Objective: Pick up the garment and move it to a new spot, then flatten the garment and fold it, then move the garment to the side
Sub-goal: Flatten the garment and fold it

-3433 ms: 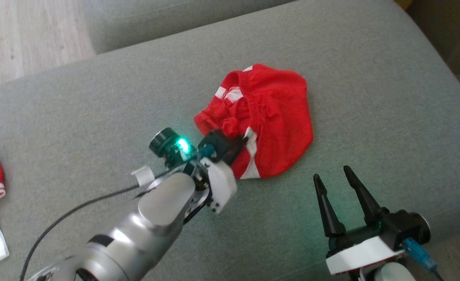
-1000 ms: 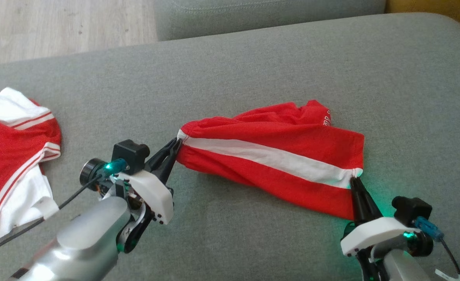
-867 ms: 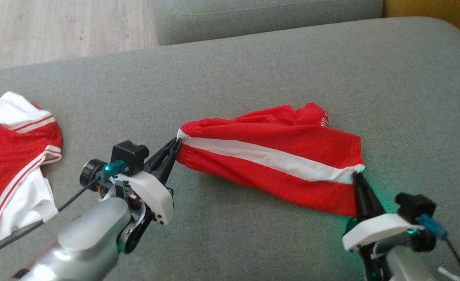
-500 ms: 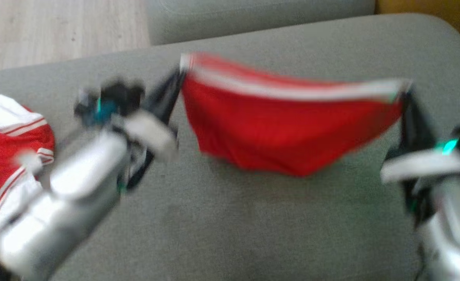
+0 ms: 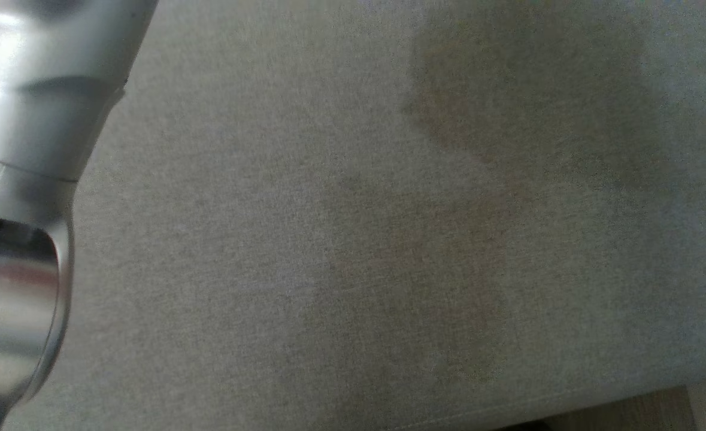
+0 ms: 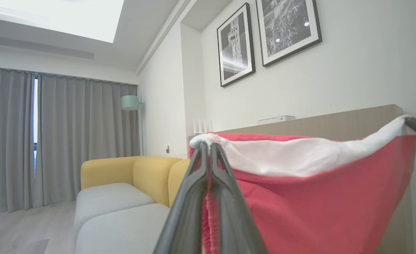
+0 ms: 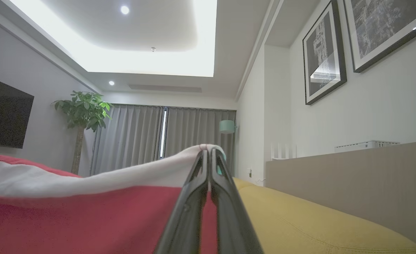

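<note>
left gripper (image 6: 209,146) and right gripper (image 7: 209,152) are held closed and angled upward, each clamped on the garment (image 6: 317,197). a silver forearm (image 5: 23,120) is seen at head-view left.

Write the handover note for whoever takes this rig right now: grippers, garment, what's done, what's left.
Left gripper: shut on one end of the white band of the garment.
Right gripper: shut on the band's other end.
Garment: held up in the air, with the band stretched between the two grippers and the red cloth hanging below it. The head view looks down on the grey cushion.
Done: pickup.
Left: lay it at a new spot, flatten, fold, move it aside.
</note>
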You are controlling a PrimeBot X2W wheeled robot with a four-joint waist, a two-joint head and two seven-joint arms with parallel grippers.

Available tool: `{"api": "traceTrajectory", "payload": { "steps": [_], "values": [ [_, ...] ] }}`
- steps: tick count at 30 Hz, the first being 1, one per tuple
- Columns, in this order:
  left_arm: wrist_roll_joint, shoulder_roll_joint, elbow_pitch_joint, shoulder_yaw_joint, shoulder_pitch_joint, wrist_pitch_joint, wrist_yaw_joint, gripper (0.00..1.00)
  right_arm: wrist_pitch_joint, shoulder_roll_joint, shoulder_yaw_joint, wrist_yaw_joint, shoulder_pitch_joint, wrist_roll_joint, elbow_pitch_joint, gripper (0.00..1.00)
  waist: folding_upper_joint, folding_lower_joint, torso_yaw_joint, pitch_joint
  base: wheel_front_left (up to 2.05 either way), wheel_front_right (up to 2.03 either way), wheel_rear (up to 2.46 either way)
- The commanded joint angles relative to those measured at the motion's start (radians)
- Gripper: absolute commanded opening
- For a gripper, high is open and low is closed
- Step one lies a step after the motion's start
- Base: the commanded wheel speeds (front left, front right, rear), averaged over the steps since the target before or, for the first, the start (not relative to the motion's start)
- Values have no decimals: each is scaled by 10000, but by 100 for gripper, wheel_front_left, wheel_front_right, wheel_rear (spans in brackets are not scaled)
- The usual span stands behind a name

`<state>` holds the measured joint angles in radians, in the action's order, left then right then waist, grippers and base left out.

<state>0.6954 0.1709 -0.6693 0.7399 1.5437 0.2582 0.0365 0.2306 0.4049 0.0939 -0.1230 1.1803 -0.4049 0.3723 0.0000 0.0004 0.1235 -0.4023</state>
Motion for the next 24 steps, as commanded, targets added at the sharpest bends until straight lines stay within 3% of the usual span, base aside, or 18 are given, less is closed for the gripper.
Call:
{"api": "traceTrajectory", "payload": {
  "steps": [1,5,10,18,24],
  "values": [
    [-229,240,257,-433,91,30,91,0,76,137,74,-77,-54,-85,-177,0,0,-4,61,-607,0,0,0],
    [-639,101,423,-1080,-1158,33,476,0,196,267,258,-77,-664,-323,-134,0,0,-4,-43,-900,0,0,0],
    [-861,90,454,-1185,-3473,34,869,0,277,64,320,-77,-2449,-672,-76,0,0,-4,-212,-942,0,0,0],
    [-2457,350,1928,-1200,-7265,35,931,0,308,-702,-462,-77,-6125,-681,-1108,0,0,-4,-285,48,0,0,0],
    [-3213,588,2718,-1223,-10065,35,721,0,263,-969,-391,-77,-8553,-399,-1989,0,0,-4,-108,1184,0,0,0]
  ]
}}
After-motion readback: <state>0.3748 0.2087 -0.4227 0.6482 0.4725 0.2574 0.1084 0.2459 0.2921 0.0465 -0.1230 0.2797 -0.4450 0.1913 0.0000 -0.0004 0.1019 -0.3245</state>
